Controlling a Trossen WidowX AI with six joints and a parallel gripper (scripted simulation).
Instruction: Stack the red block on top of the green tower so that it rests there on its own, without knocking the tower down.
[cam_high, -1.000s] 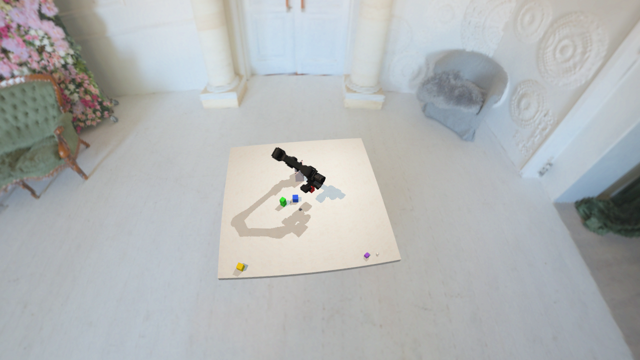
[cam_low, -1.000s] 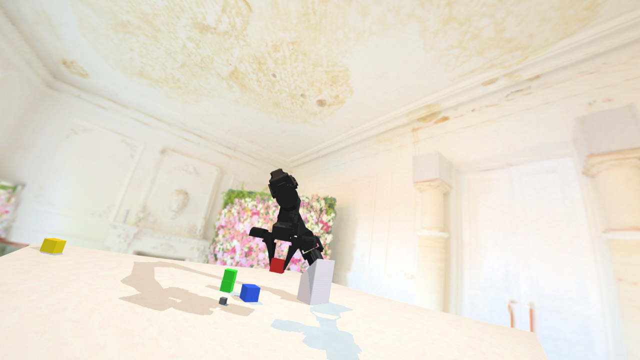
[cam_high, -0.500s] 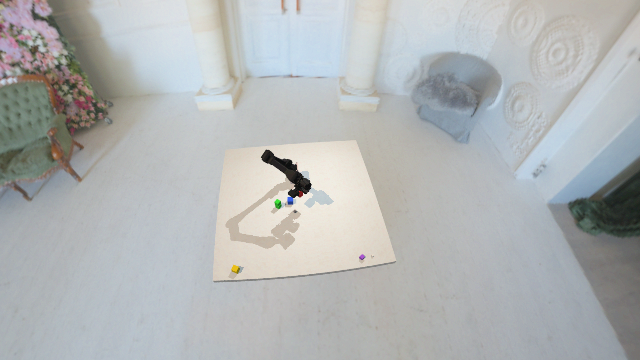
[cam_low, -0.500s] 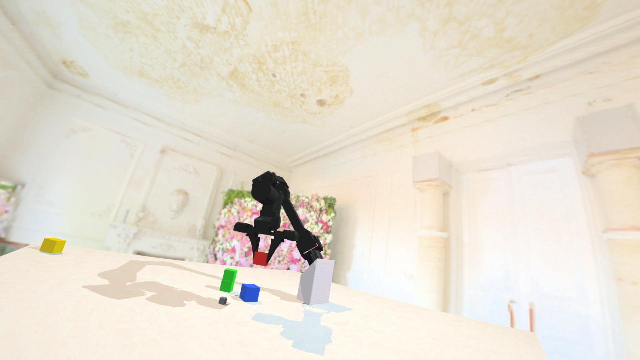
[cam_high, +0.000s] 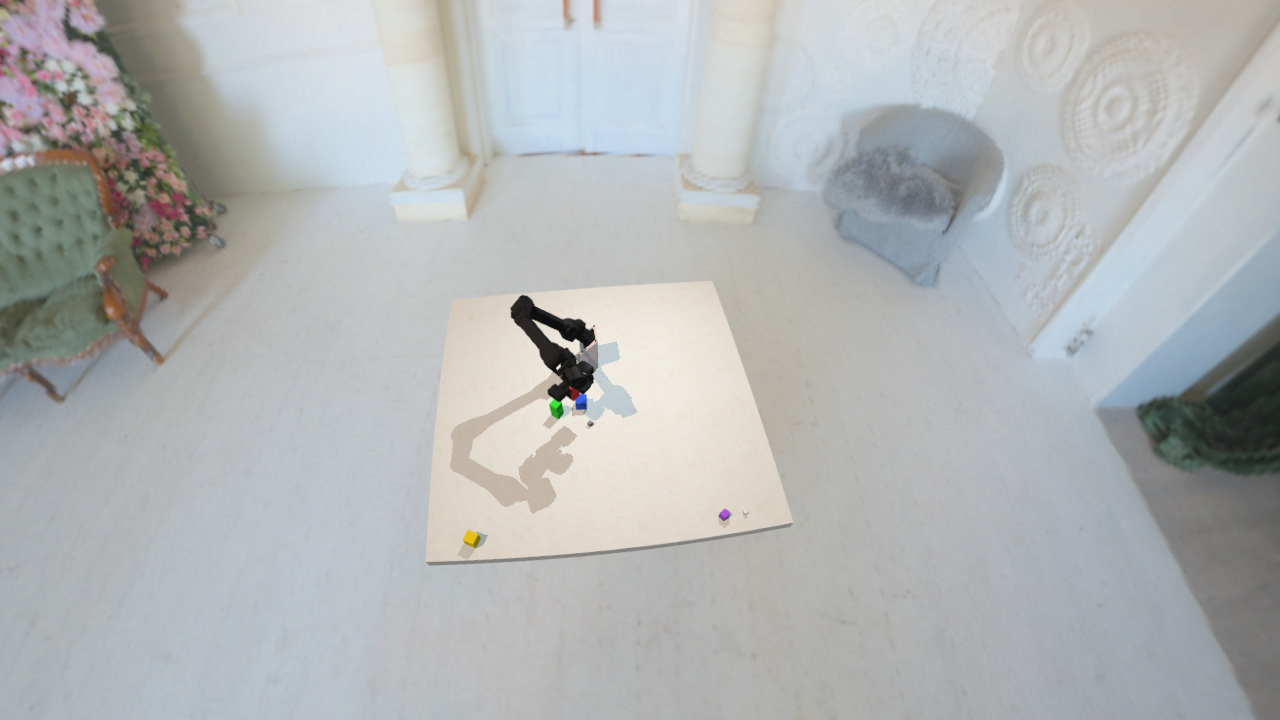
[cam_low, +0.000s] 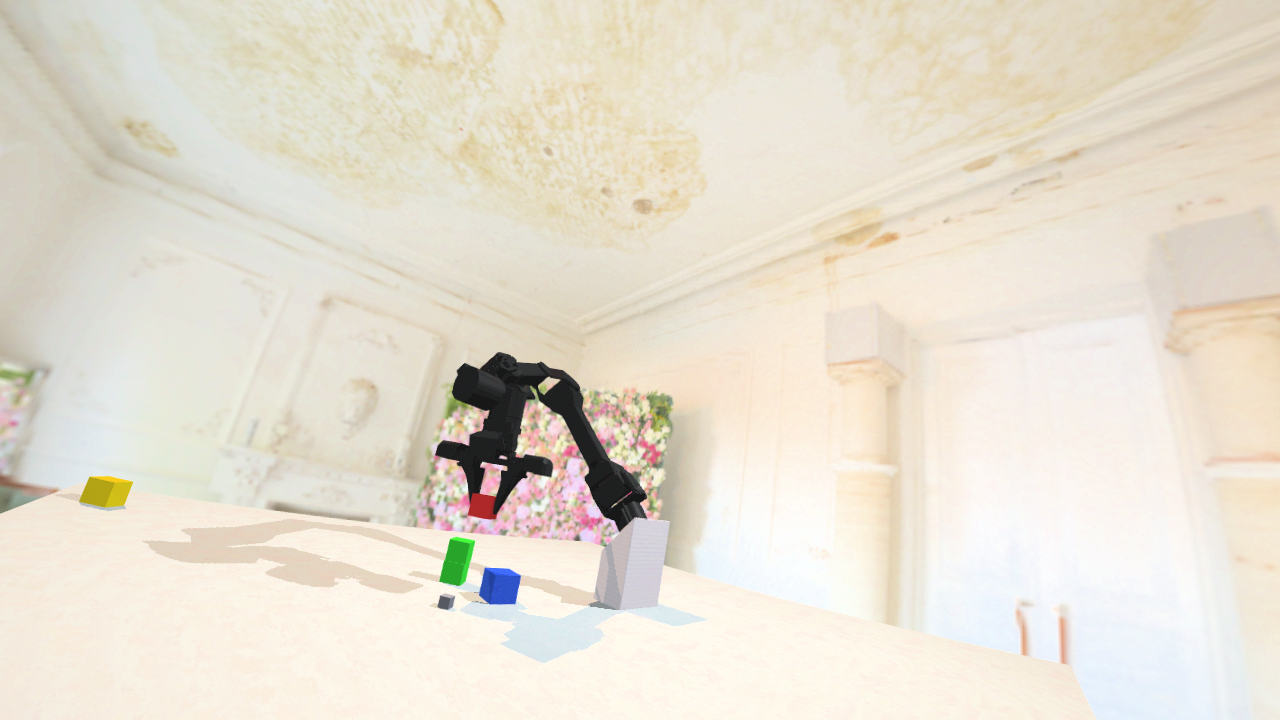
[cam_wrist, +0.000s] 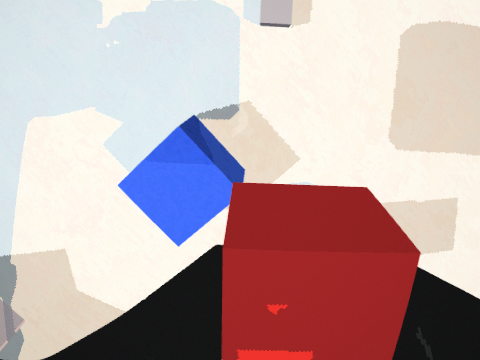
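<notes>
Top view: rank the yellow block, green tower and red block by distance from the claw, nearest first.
1. Red block, gripped in the claw.
2. Green tower, just lower left.
3. Yellow block, far lower left.

No text, label, brand, number or sign can be read on anything in the top, exterior or wrist view.

Near the blue block (cam_high: 581, 402) (cam_low: 499, 586) (cam_wrist: 177, 185), smooth and matt, the pale tabletop (cam_high: 662, 447) (cam_low: 313, 653) (cam_wrist: 345, 100) looks faintly mottled; the arm (cam_high: 539, 344) (cam_low: 586, 438) above it looks like dark matt plastic.
</notes>
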